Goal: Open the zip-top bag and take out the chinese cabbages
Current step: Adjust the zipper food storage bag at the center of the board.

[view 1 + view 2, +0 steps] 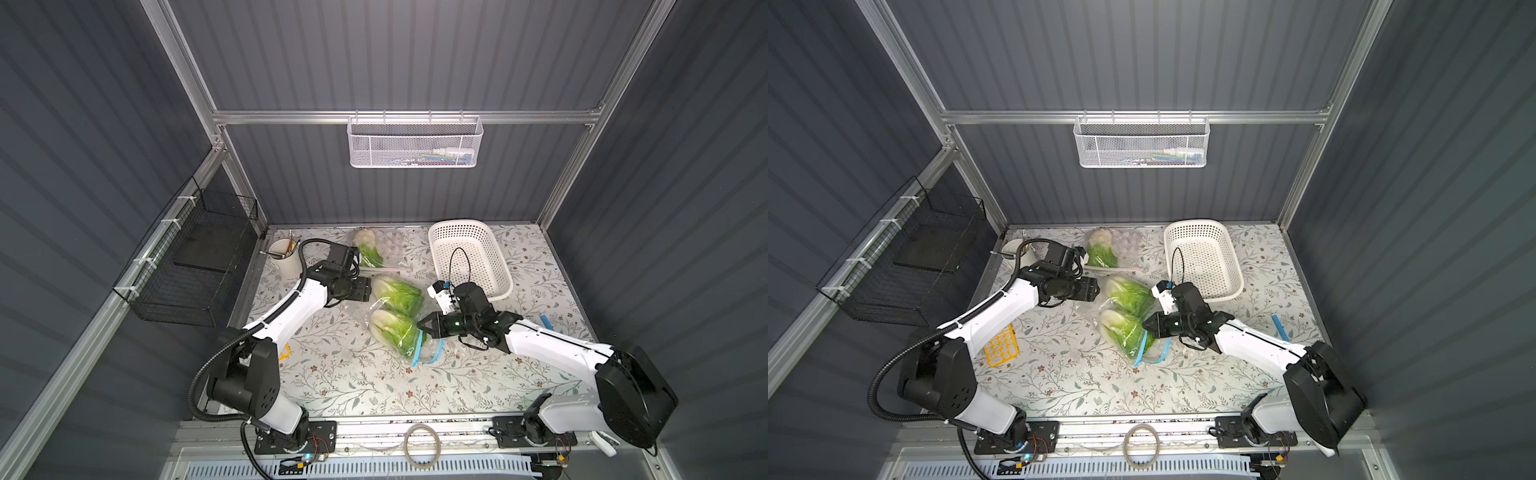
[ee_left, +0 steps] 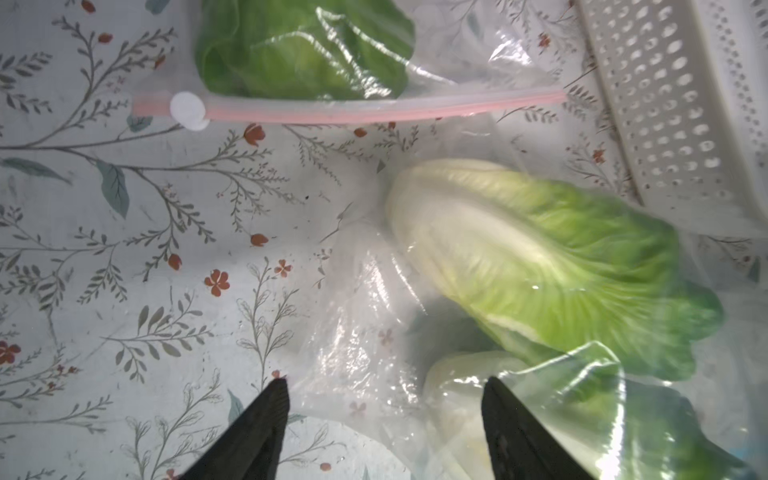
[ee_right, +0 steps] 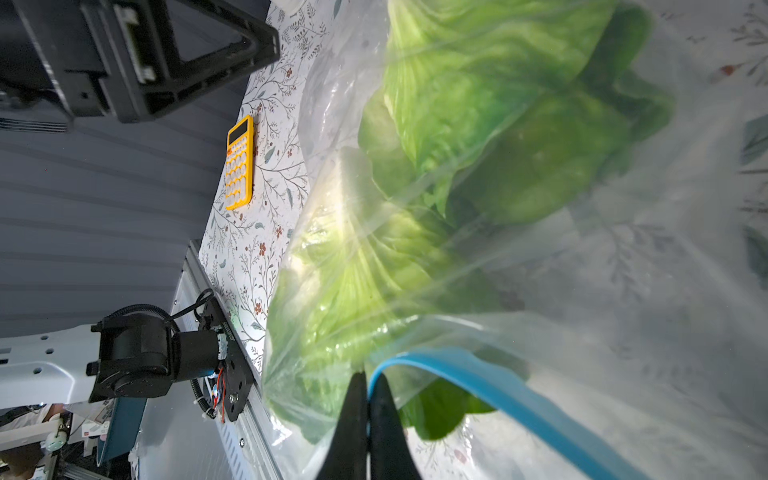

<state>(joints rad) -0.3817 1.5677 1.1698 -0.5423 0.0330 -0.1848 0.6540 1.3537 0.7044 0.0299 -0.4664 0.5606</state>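
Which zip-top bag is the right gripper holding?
The blue-zip bag, with two cabbages inside: the right gripper pinches its rim. The pink-zip bag lies apart.

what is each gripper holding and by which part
The right gripper pinches the zip-top bag at its blue zip edge; the left gripper is open, holding nothing.

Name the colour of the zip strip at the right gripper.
Blue zip strip; right wrist view shows it best.

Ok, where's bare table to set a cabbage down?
Bare: the front strip of the table, between the blue-zip bag and the front edge; the white basket looks empty. Crowded: mid-table, with the blue-zip bag, left gripper and right gripper.
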